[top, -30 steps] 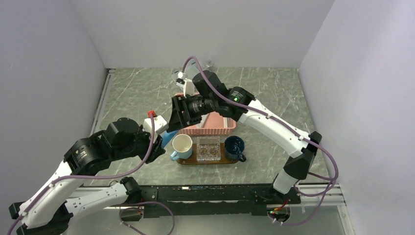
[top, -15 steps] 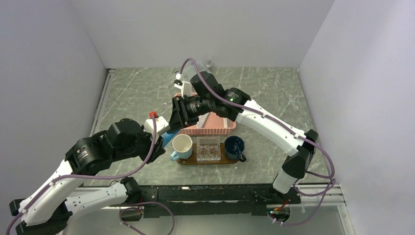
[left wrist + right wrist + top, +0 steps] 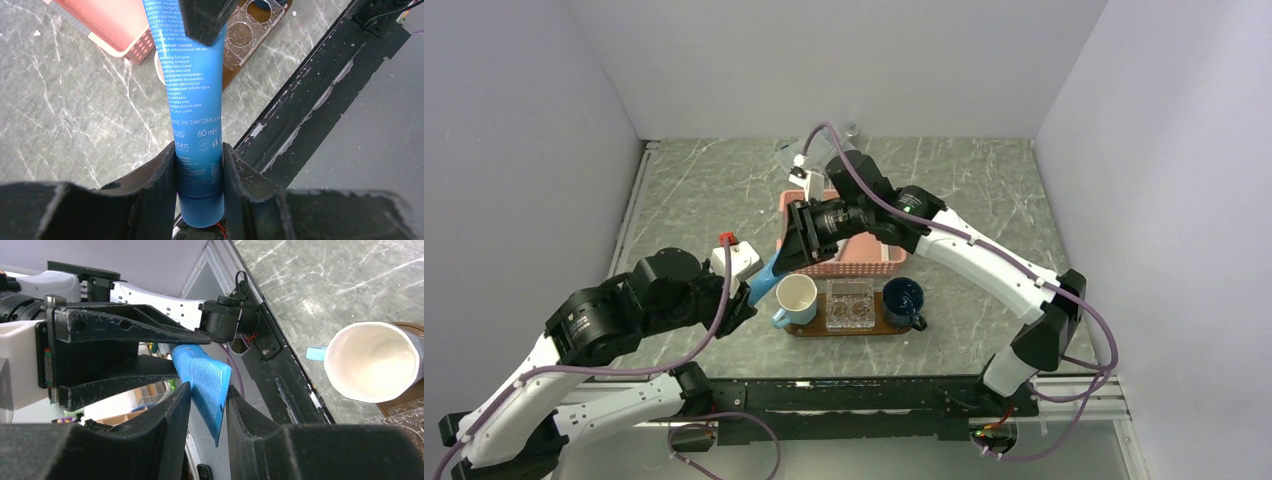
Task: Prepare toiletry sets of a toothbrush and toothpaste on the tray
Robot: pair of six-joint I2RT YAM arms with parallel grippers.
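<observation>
A bright blue toothpaste tube (image 3: 766, 280) hangs in the air left of the cream mug. My left gripper (image 3: 749, 290) is shut on its cap end (image 3: 198, 150). My right gripper (image 3: 794, 255) is still part open around the flat crimped end (image 3: 205, 380), its fingers not yet closed on it. The dark-brown oval tray (image 3: 809, 328) lies near the front edge and carries a cream mug (image 3: 795, 297), a clear plastic box (image 3: 851, 303) and a dark blue mug (image 3: 902, 298). I cannot make out a toothbrush or the paler tube.
The pink slotted basket (image 3: 864, 255) stands just behind the tray, partly under my right arm; it also shows in the left wrist view (image 3: 110, 25). A small clear cup (image 3: 851, 130) stands at the back wall. The black table rail (image 3: 310, 100) runs along the near edge.
My right gripper has moved down and toward the left gripper and now has the tube's flat end between its fingers. The left arm has shifted slightly, still holding the tube.
</observation>
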